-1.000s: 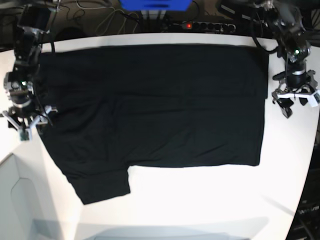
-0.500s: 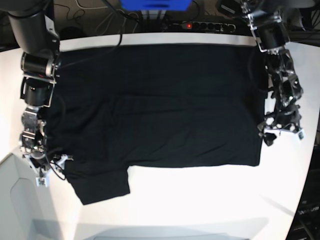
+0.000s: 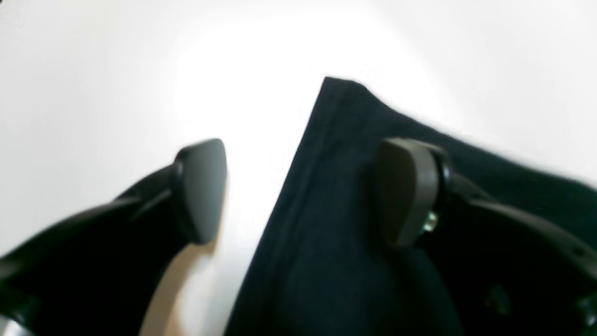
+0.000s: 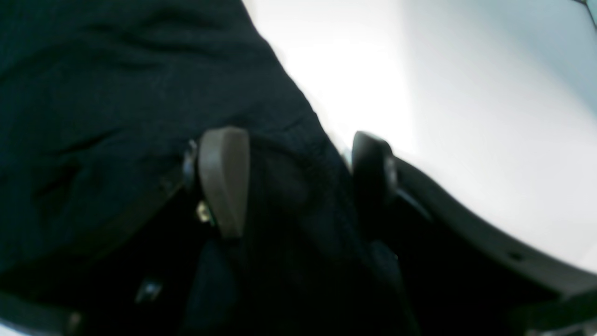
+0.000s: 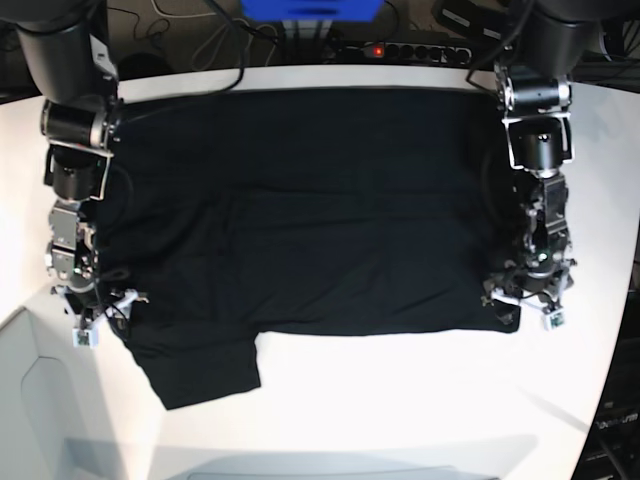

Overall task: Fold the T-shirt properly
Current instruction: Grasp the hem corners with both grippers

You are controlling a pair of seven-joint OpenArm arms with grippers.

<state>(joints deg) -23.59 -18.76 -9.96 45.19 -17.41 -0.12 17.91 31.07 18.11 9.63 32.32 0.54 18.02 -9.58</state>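
Since the earlier base frames, both arms have been brought down along the sides of the T-shirt (image 5: pixel 310 220): the left claw (image 5: pixel 525 305) has been carried from the table (image 5: pixel 400 400) beside the hem to the shirt's corner at about 4 o'clock, and the right claw (image 5: pixel 92 322) to the cloth edge at about 8 o'clock.

The T-shirt is spread flat over most of the white table, one sleeve (image 5: pixel 200 365) pointing toward 7 o'clock. Its collar cannot be made out against the black cloth.

In the left wrist view, the left claw (image 3: pixel 298 186) is seen with jaws apart, one finger (image 3: pixel 203 186) over bare table and the other over the shirt, the hem corner (image 3: pixel 336 93) lying between them. Contact with the cloth cannot be told.

In the right wrist view, the right claw (image 4: pixel 298 182) is likewise spread, a blurred fold of cloth edge rising between its fingers. Nothing is gripped. The lower parts of both wrist views are lost in darkness.
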